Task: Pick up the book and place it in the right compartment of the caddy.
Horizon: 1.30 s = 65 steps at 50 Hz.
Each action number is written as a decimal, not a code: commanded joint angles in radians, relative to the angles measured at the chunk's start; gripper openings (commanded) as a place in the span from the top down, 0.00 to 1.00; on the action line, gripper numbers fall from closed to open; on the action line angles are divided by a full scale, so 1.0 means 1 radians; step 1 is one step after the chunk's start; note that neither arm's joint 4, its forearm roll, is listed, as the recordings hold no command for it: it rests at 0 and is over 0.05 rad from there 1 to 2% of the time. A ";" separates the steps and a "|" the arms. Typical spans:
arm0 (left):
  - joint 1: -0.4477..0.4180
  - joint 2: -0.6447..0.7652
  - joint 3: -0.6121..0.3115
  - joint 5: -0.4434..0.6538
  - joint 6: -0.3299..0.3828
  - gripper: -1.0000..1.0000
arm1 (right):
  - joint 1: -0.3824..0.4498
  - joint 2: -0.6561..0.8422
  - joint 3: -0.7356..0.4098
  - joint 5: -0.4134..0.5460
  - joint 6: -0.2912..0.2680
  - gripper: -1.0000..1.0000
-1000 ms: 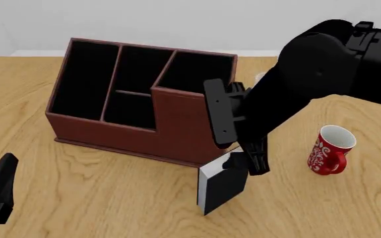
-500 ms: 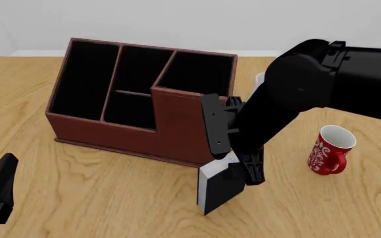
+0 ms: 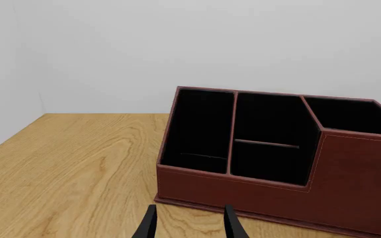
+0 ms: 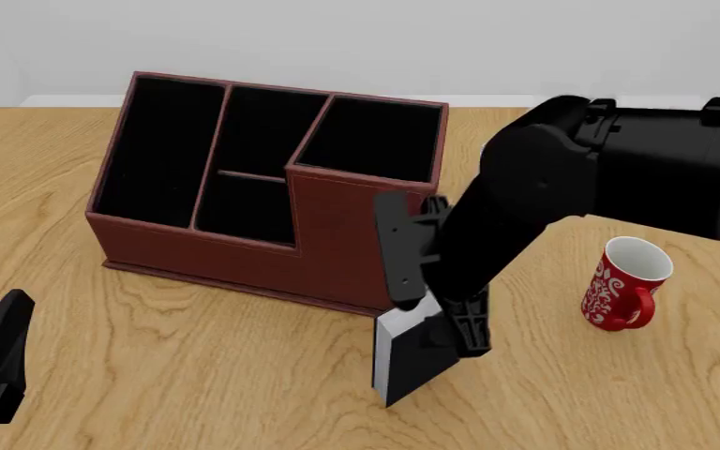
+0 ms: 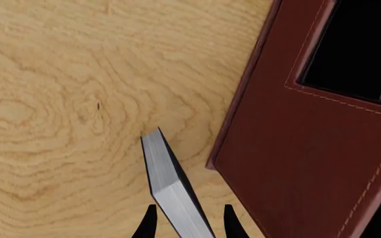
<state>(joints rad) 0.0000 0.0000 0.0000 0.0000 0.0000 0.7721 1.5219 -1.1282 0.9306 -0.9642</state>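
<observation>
the right gripper [image 4: 442,328] has dropped lower onto the book [image 4: 414,361] since a second ago, its arm now hiding more of the cover. its fingers [image 5: 149,224] are parted, straddling the book's white page block without visibly pinching it. the thick black hardcover stands on the wood-grain table [image 4: 210,375] at the caddy's [image 4: 260,192] five o'clock corner. the left gripper [image 3: 189,225], parted, holds nothing. the stitched reddish-brown caddy's tall right compartment [image 4: 375,139] is black-lined. a glossy red mug [image 4: 622,283] sits at three o'clock.
</observation>
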 commanded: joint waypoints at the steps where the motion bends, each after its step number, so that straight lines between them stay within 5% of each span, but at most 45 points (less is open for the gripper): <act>1: 0.000 0.000 0.000 0.000 0.000 0.00 | 0.012 0.025 0.001 -0.013 0.012 0.00; 17: 0.000 0.000 0.000 0.000 0.000 0.00 | 0.052 0.040 0.024 -0.031 0.065 0.00; 18: 0.000 0.000 0.000 0.000 0.000 0.00 | 0.061 0.033 0.033 -0.037 0.070 1.00; 51: 0.000 0.000 0.000 0.000 0.000 0.00 | 0.185 -0.148 0.115 0.055 0.180 1.00; 59: 0.000 0.000 0.000 0.000 0.000 0.00 | 0.223 -0.160 0.030 0.095 0.281 1.00; 65: 0.000 0.000 0.000 0.000 0.000 0.00 | 0.287 -0.171 -0.062 0.123 0.462 1.00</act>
<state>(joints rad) 0.0000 0.0000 0.0000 0.0000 0.0000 0.9940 1.3803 -1.0870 1.0141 -0.6974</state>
